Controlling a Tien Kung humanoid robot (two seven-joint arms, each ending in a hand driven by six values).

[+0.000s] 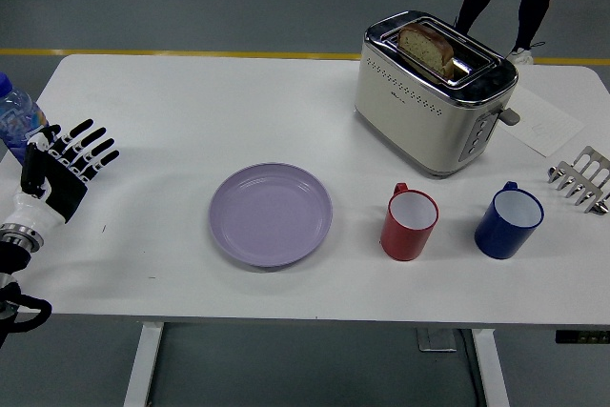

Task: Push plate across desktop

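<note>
- White table (191, 111), spanning the whole view, bare between hand and plate.
- Toaster (434, 92) with bread at 1 o'clock; red mug (410, 226) and blue mug (508, 221) at 3 to 4 o'clock.
- Lilac plate (271, 213) flat near centre, toward 6 o'clock, touched by nothing.
- Left hand (65, 173) at 9 o'clock, fingers spread, empty, well apart from plate.
- Fits either a plate awaiting its push or one already pushed and released.
</note>
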